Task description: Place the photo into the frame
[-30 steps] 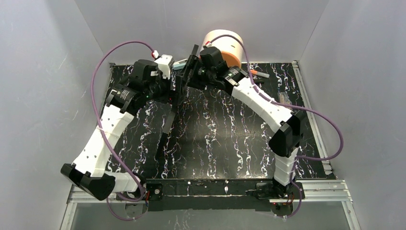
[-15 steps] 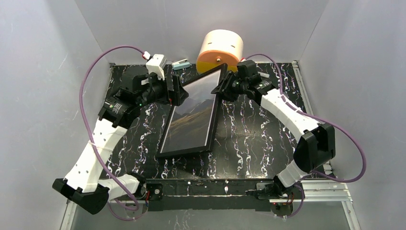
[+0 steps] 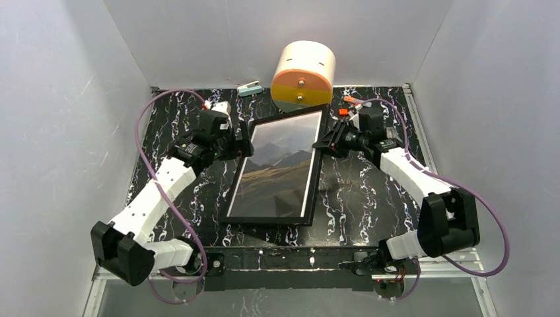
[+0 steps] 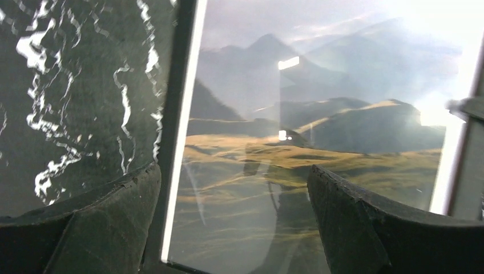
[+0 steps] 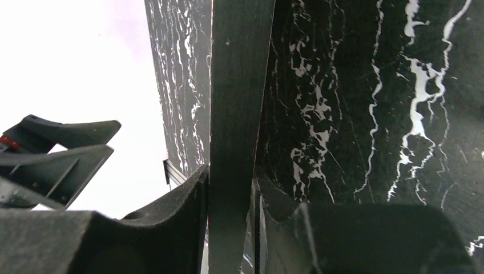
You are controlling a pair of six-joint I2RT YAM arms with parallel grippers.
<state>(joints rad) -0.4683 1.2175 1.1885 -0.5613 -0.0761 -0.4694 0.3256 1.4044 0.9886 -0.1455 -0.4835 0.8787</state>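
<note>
The frame (image 3: 271, 218), black-bordered, lies face up and tilted on the marbled table (image 3: 370, 191). The photo (image 3: 277, 168), a mountain landscape, shows behind its glass. My left gripper (image 3: 245, 140) stands open at the frame's upper left edge. In the left wrist view its fingers straddle the black border (image 4: 181, 114) and the photo (image 4: 308, 142), gripper (image 4: 233, 170) holding nothing. My right gripper (image 3: 323, 142) is shut on the frame's right edge. The right wrist view shows that edge (image 5: 237, 85) pinched between both pads of the gripper (image 5: 231, 177).
A cream and orange cylinder (image 3: 302, 72) stands just beyond the frame's far edge. A small teal item (image 3: 249, 88) lies at the back left and small orange-white pieces (image 3: 353, 101) at the back right. Grey walls enclose the table.
The frame has gone from standing on edge between the arms to lying face up. Both arms have lowered and spread apart. The left gripper has opened; the right has closed on the frame's right edge.
</note>
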